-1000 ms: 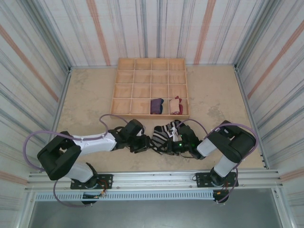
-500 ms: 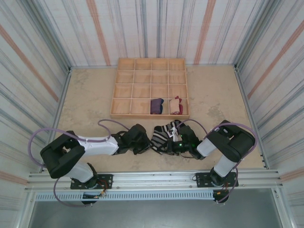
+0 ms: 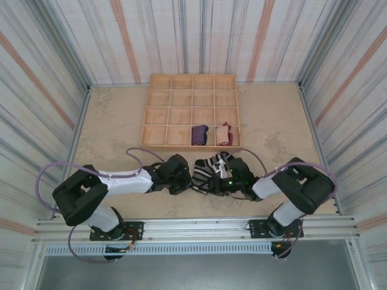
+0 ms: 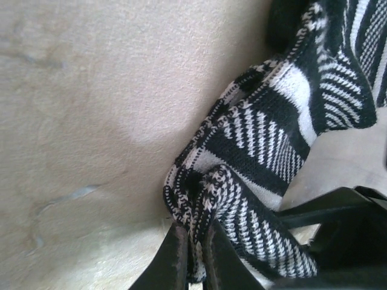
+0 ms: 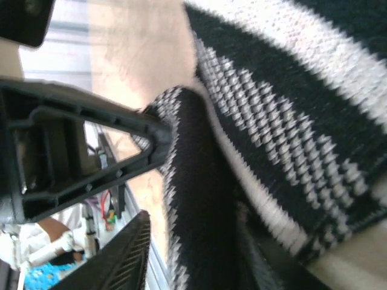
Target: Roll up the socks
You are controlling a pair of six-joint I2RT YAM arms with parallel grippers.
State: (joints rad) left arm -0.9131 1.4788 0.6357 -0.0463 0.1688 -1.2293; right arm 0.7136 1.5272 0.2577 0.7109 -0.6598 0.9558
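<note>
The black-and-white striped sock (image 3: 210,169) lies bunched on the tan table (image 3: 115,127), just in front of the wooden tray (image 3: 158,112), between the 2 arms. The left gripper (image 4: 195,261) is pressed together, pinching its folded edge. The right gripper (image 5: 151,175) stands spread around another fold, 1 fingertip touching it.

Bright, even light casts only soft shadows on the surface (image 3: 121,127), and the striped sock (image 5: 284,139) blurs close to the right wrist camera.

left pincer (image 4: 193,238) has closed in, clamping the striped sock (image 4: 266,139) — right arm (image 3: 302,187) swung outward.
</note>
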